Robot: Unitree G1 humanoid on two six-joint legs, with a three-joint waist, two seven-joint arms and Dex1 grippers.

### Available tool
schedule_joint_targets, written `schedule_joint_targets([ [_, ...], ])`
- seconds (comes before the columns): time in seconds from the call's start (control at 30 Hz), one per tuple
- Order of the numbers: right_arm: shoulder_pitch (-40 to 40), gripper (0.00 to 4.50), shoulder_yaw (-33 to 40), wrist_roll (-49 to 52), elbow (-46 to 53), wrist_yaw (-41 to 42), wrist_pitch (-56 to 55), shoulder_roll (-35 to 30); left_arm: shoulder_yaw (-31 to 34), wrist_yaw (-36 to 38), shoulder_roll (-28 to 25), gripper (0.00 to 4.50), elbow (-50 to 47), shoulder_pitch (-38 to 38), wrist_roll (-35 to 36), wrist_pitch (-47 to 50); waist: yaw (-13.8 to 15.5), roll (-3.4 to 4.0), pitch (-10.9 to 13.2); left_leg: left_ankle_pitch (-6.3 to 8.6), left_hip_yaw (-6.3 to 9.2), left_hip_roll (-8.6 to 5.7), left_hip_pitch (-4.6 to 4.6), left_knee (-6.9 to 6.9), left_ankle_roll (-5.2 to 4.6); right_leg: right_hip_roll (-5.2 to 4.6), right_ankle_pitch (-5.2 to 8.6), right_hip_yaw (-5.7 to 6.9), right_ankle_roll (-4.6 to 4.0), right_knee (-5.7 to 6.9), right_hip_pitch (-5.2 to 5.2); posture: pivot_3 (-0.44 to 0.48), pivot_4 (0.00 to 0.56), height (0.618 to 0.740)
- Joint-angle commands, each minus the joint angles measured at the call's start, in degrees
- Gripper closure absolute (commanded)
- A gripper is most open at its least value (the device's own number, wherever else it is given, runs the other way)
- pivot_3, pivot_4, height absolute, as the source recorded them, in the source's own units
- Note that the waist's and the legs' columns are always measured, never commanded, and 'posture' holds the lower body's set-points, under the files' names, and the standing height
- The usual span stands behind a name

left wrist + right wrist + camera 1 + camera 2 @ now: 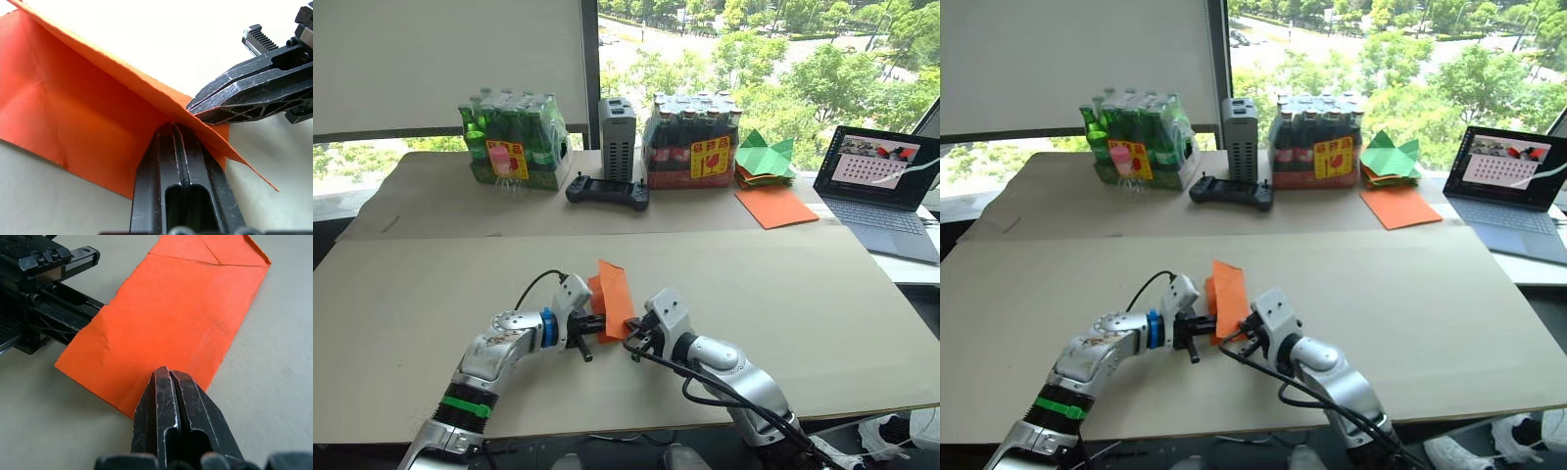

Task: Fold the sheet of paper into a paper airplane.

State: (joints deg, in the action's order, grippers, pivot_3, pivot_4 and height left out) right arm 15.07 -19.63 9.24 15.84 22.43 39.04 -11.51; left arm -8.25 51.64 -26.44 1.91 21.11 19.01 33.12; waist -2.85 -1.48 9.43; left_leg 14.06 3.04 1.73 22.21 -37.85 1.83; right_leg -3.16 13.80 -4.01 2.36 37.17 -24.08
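Two grippers meet at the near middle of the bench [803,313], a broad tan surface. Far edge: two shrink-wrapped bottle packs, green [514,142] and dark [691,142], a grey box [617,139] between them, a black controller [607,191] in front. Off to the right: a laptop [886,191], a stack of green paper shapes [764,157], a bigger smooth orange sheet [775,207].

Sheet of paper [612,299]: bright orange, creased, partly folded, one flap raised off the bench, held between both grippers. Left gripper [178,129]: fingers pressed together on the sheet's fold. Right gripper [168,374]: fingers closed, pressing on top of the sheet by its near edge.
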Motion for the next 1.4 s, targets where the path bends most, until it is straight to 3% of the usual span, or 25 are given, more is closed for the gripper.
schedule_joint_targets([
  [0.03, 0.8, 4.48, -0.3, -0.5, 0.0, 0.5, -1.0, 0.2, 1.7, -1.2, -1.4, 4.5, -1.7, -1.9, 0.2, 1.3, 0.0, 0.0, 0.0, 0.0, 0.0, 0.0, 0.0, 0.0, 0.0, 0.0, 0.0, 0.0, 0.0, 0.0, 0.0, 0.0, 0.15, 0.74],
  [0.33, 1.9, 4.48, -1.5, -1.8, -1.8, 2.0, -0.7, -0.6, 11.4, -2.5, -6.8, 4.5, -9.5, -8.8, 6.0, 5.7, -0.6, 0.0, 0.0, 0.0, 0.0, 0.05, -0.03, 0.0, 0.0, 0.03, 0.0, 0.0, -0.01, 0.03, -0.01, 0.0, 0.15, 0.74],
  [0.57, 2.5, 4.48, -1.9, -2.4, -2.7, 2.9, -0.8, -0.7, 16.8, -5.6, -4.7, 4.5, -15.1, -6.0, 15.2, 13.0, -0.3, -0.02, 0.0, 0.0, 0.0, 0.04, 0.01, 0.0, 0.0, 0.01, 0.0, 0.01, 0.0, 0.01, -0.01, 0.0, 0.15, 0.74],
  [0.7, 2.8, 4.48, -1.8, -2.8, -2.8, 2.9, -0.7, -0.5, 14.5, -6.7, -3.4, 4.5, -15.8, -4.3, 15.6, 13.9, -0.3, -0.02, 0.0, 0.0, -0.02, 0.03, -0.01, 0.0, 0.0, 0.01, 0.0, 0.0, -0.01, 0.0, -0.01, 0.0, 0.15, 0.74],
  [0.93, 3.0, 4.48, -0.9, -2.8, -1.9, 2.1, -0.3, 0.0, 5.2, -6.5, -2.7, 4.5, -7.8, -3.0, 7.0, 6.8, -0.2, -0.02, 0.0, 0.0, -0.01, 0.03, -0.01, 0.0, 0.0, 0.02, -0.01, 0.0, -0.01, 0.0, -0.02, 0.0, 0.15, 0.74],
  [1.17, 2.8, 4.48, 0.2, -2.8, -0.3, 1.1, 0.6, -0.3, 1.5, -2.9, -3.2, 4.5, 0.7, -1.8, 2.4, 0.8, 0.2, -0.02, 0.0, 0.0, -0.02, 0.01, -0.01, 0.0, 0.0, 0.01, -0.01, 0.0, -0.01, -0.01, 0.0, 0.0, 0.15, 0.74],
  [1.4, 3.3, 4.48, 3.9, -1.9, 3.6, 0.1, 1.4, -1.1, -0.4, -1.9, -2.2, 4.5, 2.8, -1.0, 0.6, -1.1, 0.5, -0.02, 0.0, 0.0, -0.02, -0.02, 0.0, 0.0, 0.0, -0.02, 0.0, 0.01, -0.01, -0.02, 0.03, 0.0, 0.15, 0.74],
])
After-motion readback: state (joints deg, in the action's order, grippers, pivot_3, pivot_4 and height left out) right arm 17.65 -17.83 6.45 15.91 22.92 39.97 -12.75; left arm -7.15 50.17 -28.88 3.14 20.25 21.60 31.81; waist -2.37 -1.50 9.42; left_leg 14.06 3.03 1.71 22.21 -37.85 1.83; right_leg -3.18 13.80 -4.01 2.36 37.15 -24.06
